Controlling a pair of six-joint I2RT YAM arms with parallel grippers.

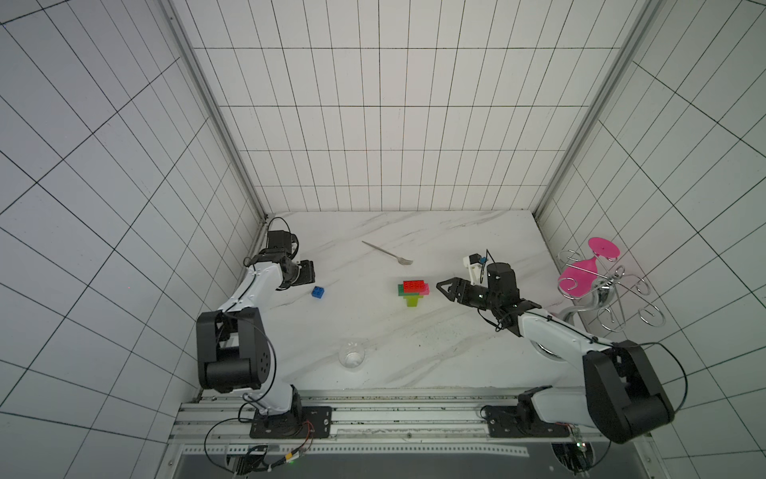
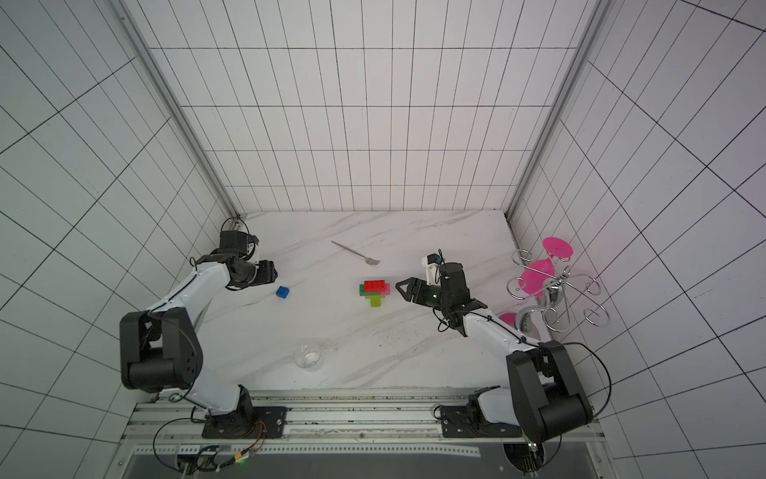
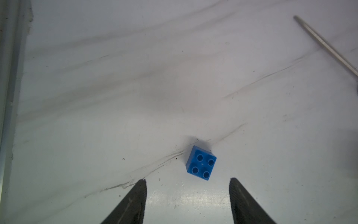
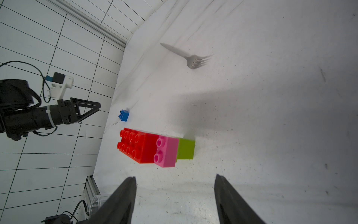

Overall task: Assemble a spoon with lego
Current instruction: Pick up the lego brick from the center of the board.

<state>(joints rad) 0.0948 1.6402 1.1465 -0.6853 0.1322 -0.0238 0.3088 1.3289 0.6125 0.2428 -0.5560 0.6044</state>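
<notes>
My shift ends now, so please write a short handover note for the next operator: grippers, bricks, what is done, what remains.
Left gripper: open, empty, close to the loose blue brick, not touching it.
Right gripper: open, empty, beside the partial spoon.
Done: its red, pink, dark green and lime green parts are joined.
To do: grasp the blue brick and add it to the head. No other loose bricks in view.
</notes>
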